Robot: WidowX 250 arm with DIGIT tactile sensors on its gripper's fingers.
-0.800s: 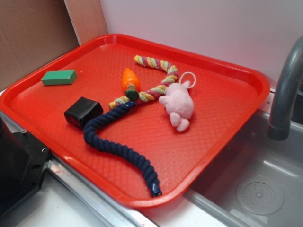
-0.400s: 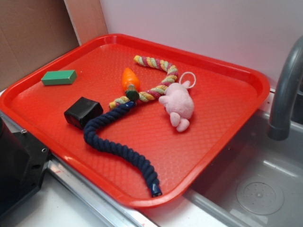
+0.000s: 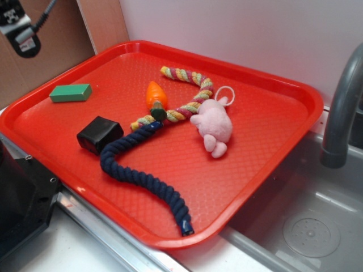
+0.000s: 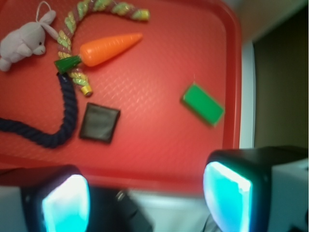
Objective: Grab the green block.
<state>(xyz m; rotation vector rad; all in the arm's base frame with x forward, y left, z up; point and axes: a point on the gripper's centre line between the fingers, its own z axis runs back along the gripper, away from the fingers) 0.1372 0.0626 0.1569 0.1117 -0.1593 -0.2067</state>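
Note:
The green block (image 3: 70,92) lies flat near the far left corner of the red tray (image 3: 255,130). In the wrist view the green block (image 4: 203,104) sits at an angle close to the tray's right rim (image 4: 232,96), nothing touching it. My gripper (image 4: 146,200) hangs high above the tray's near edge, well short of the block. It is open, its two cyan pads (image 4: 65,203) wide apart with nothing between them. Only a piece of the arm (image 3: 18,25) shows at the top left of the exterior view.
A glossy black box (image 3: 100,134), an orange carrot toy (image 3: 156,96), a pink plush (image 3: 214,126), a navy rope (image 3: 142,175) and a multicoloured rope (image 3: 193,85) share the tray. A grey faucet (image 3: 340,113) and a sink (image 3: 306,221) are on the right, and the black robot base (image 3: 20,198) is at the lower left.
A piece of the arm has come into the top left corner of the exterior view. Nothing on the tray has moved.

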